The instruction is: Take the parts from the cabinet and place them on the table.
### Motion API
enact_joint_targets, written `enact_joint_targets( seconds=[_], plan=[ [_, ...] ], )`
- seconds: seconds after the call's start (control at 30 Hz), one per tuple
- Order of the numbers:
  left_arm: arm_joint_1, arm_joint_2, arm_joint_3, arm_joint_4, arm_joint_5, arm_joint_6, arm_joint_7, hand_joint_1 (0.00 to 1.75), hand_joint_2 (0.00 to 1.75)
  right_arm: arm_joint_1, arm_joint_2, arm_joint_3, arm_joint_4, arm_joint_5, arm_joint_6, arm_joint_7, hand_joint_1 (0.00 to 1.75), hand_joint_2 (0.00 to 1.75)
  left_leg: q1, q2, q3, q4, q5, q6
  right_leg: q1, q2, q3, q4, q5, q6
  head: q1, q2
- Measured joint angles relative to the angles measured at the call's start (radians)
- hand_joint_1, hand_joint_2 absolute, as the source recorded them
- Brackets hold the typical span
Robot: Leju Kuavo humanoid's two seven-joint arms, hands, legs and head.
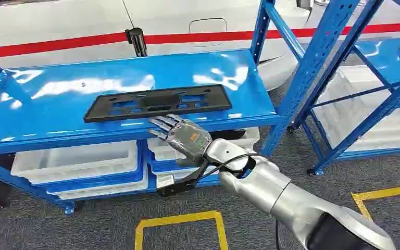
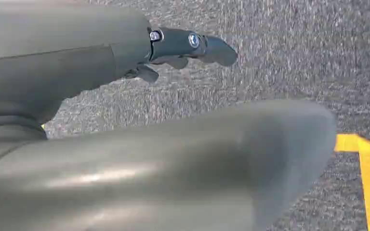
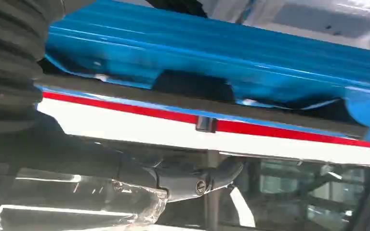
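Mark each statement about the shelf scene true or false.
1. A black part lies flat on the blue shelf. True.
2. The right robot hand has lifted the part off the shelf. False: the part rests on the shelf, the hand at its near edge.
3. White bins sit below the shelf. True.
4. The left robot hand holds a part. False: it holds nothing, over grey floor.
5. Yellow tape marks the floor. True.

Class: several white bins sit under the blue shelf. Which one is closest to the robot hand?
The white bin directly beneath the right robot hand, under the shelf's right half. The other white bin sits farther left.
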Motion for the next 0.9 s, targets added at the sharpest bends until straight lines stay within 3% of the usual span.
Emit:
enact_joint_targets(
  seconds=[0.07, 0.1, 0.17, 0.2, 0.23, 0.27, 0.3, 0.37, 0.4, 0.43, 0.53, 0.57, 0.6, 0.63, 0.67, 0.7, 0.73, 0.77, 0.83, 0.87, 0.9],
  plan=[
    [-0.001, 0.003, 0.002, 0.0, -0.001, 0.0, 0.0, 0.0, 0.0, -0.003, 0.006, -0.001, 0.0, 0.001, 0.0, 0.001, 0.0, 1.75, 0.008, -0.001, -0.001, 0.01, -0.013, -0.011, -0.015, 0.003, 0.011, -0.01, 0.004, -0.013, 0.001, 0.0],
    [-0.001, 0.001, 0.003, 0.0, -0.001, 0.0, 0.0, 0.0, 0.0, -0.005, 0.009, -0.001, 0.0, 0.001, 0.0, 0.002, 0.0, 1.75, 0.007, 0.0, -0.016, 0.051, -0.038, -0.018, -0.016, 0.002, 0.016, -0.011, 0.0, -0.024, -0.005, 0.0],
    [-0.001, 0.0, 0.003, 0.0, -0.001, -0.001, 0.0, 0.0, 0.0, -0.005, 0.017, -0.001, 0.002, 0.002, 0.0, 0.008, 0.0, 1.75, 0.015, 0.0, -0.092, 0.202, -0.109, -0.031, -0.015, 0.002, 0.022, -0.011, -0.005, -0.03, -0.006, 0.0],
    [0.0, 0.0, 0.004, 0.0, -0.001, -0.001, 0.0, 0.0, 0.0, -0.005, 0.019, -0.001, 0.004, 0.003, 0.0, 0.011, 0.0, 1.75, 0.018, 0.0, -0.135, 0.272, -0.132, -0.036, -0.015, 0.002, 0.023, -0.011, -0.006, -0.032, -0.006, 0.0],
    [0.001, 0.0, 0.004, 0.0, -0.001, -0.001, 0.0, 0.0, 0.0, -0.004, 0.022, -0.001, 0.008, 0.008, -0.002, 0.021, 0.0, 1.75, 0.021, 0.0, -0.166, 0.312, -0.131, -0.04, -0.015, 0.003, 0.024, -0.011, -0.008, -0.033, -0.007, 0.0],
    [0.001, 0.0, 0.005, 0.0, -0.002, -0.002, 0.0, 0.0, 0.0, -0.004, 0.024, -0.002, 0.013, 0.013, -0.003, 0.026, 0.0, 1.75, 0.025, 0.001, -0.169, 0.297, -0.106, -0.043, -0.017, 0.005, 0.027, -0.011, -0.011, -0.031, -0.006, 0.0],
    [0.001, 0.001, 0.006, 0.0, -0.003, -0.002, 0.001, 0.0, 0.0, -0.004, 0.027, -0.003, 0.019, 0.015, -0.006, 0.031, 0.0, 1.75, 0.029, 0.001, -0.145, 0.233, -0.056, -0.046, -0.02, 0.006, 0.032, -0.01, -0.015, -0.027, -0.008, 0.0],
    [0.0, 0.002, 0.01, 0.0, -0.006, -0.002, 0.001, 0.0, 0.0, -0.007, 0.034, -0.011, 0.034, 0.021, -0.011, 0.037, 0.0, 1.75, 0.039, 0.003, -0.063, 0.057, 0.044, -0.052, -0.024, 0.008, 0.045, -0.009, -0.024, -0.015, -0.007, 0.0],
    [0.0, 0.0, 0.012, 0.0, -0.008, -0.002, 0.002, 0.0, 0.0, -0.011, 0.037, -0.013, 0.044, 0.024, -0.014, 0.038, 0.0, 1.75, 0.039, 0.001, -0.04, 0.015, 0.038, -0.058, -0.017, 0.01, 0.047, -0.009, -0.028, -0.008, -0.008, 0.0],
    [-0.002, -0.001, 0.012, 0.0, -0.011, -0.002, 0.0, 0.0, 0.0, -0.016, 0.041, -0.017, 0.055, 0.031, -0.016, 0.044, 0.0, 1.75, 0.032, -0.006, -0.041, 0.01, 0.035, -0.047, -0.011, 0.011, 0.044, -0.008, -0.03, -0.002, -0.01, 0.0],
    [-0.001, -0.013, 0.012, 0.0, -0.031, 0.001, -0.024, 0.0, 0.0, -0.018, 0.055, -0.034, 0.088, 0.042, -0.016, 0.074, 0.0, 1.75, 0.018, -0.006, -0.041, 0.009, 0.033, -0.02, -0.014, 0.011, 0.05, -0.022, -0.029, 0.022, -0.01, 0.0],
    [-0.001, -0.017, 0.012, 0.0, -0.032, 0.002, -0.026, 0.0, 0.0, -0.021, 0.057, -0.039, 0.097, 0.043, -0.017, 0.079, 0.0, 1.75, 0.025, -0.005, -0.033, -0.001, 0.04, -0.007, -0.009, 0.009, 0.041, -0.015, -0.036, 0.028, -0.008, 0.0],
    [-0.001, -0.022, 0.012, 0.0, -0.034, 0.002, -0.027, 0.0, 0.0, -0.025, 0.06, -0.043, 0.102, 0.044, -0.018, 0.079, 0.0, 1.75, 0.02, -0.003, -0.031, -0.001, 0.038, 0.0, -0.011, 0.005, 0.03, 0.016, -0.051, 0.024, -0.008, 0.0],
    [-0.001, -0.023, 0.012, 0.0, -0.036, 0.005, -0.028, 0.0, 0.0, -0.028, 0.062, -0.046, 0.111, 0.045, -0.019, 0.08, 0.0, 1.75, 0.017, -0.003, -0.03, -0.001, 0.036, 0.011, -0.011, 0.005, -0.007, 0.09, -0.084, 0.012, -0.005, 0.0],
    [-0.001, -0.027, 0.012, 0.0, -0.038, 0.007, -0.028, 0.0, 0.0, -0.028, 0.064, -0.047, 0.12, 0.045, -0.019, 0.081, 0.0, 1.75, 0.014, -0.001, -0.028, -0.001, 0.034, 0.015, -0.011, 0.004, -0.055, 0.18, -0.118, 0.005, -0.004, 0.0],
    [-0.001, -0.031, 0.012, 0.0, -0.039, 0.008, -0.028, 0.0, 0.0, -0.027, 0.066, -0.049, 0.131, 0.046, -0.019, 0.082, 0.0, 1.75, 0.011, -0.002, -0.028, 0.0, 0.032, 0.019, -0.011, 0.005, -0.101, 0.262, -0.143, 0.002, -0.004, 0.0],
    [-0.001, -0.032, 0.012, 0.0, -0.039, 0.008, -0.028, 0.0, 0.0, -0.027, 0.067, -0.05, 0.142, 0.048, -0.019, 0.082, 0.0, 1.75, 0.008, -0.002, -0.026, 0.0, 0.03, 0.021, -0.01, 0.005, -0.134, 0.314, -0.151, 0.004, -0.003, 0.0],
    [0.0, -0.035, 0.012, 0.0, -0.039, 0.008, -0.029, 0.0, 0.0, -0.027, 0.071, -0.05, 0.155, 0.052, -0.02, 0.082, 0.0, 1.75, 0.004, -0.004, -0.023, 0.0, 0.029, 0.023, -0.007, 0.005, -0.142, 0.314, -0.139, 0.009, -0.004, 0.0],
    [0.001, -0.038, 0.012, 0.0, -0.039, 0.008, -0.034, 0.0, 0.0, -0.028, 0.078, -0.055, 0.174, 0.054, -0.021, 0.083, 0.0, 1.75, -0.002, -0.007, -0.014, 0.0, 0.023, 0.024, 0.0, 0.004, -0.084, 0.177, -0.067, 0.02, -0.004, 0.0],
    [0.0, -0.039, 0.012, 0.0, -0.039, 0.008, -0.035, 0.0, 0.0, -0.031, 0.082, -0.058, 0.182, 0.056, -0.022, 0.082, 0.0, 1.75, -0.004, -0.007, -0.008, 0.0, 0.019, 0.022, 0.003, 0.004, -0.039, 0.078, -0.025, 0.02, -0.003, 0.0],
    [0.001, -0.042, 0.012, 0.0, -0.039, 0.008, -0.035, 0.0, 0.0, -0.034, 0.086, -0.06, 0.188, 0.057, -0.022, 0.082, 0.0, 1.75, -0.006, -0.008, -0.007, 0.0, 0.015, 0.02, 0.008, 0.003, -0.008, 0.002, 0.0, 0.009, -0.004, 0.0]
  ],
)
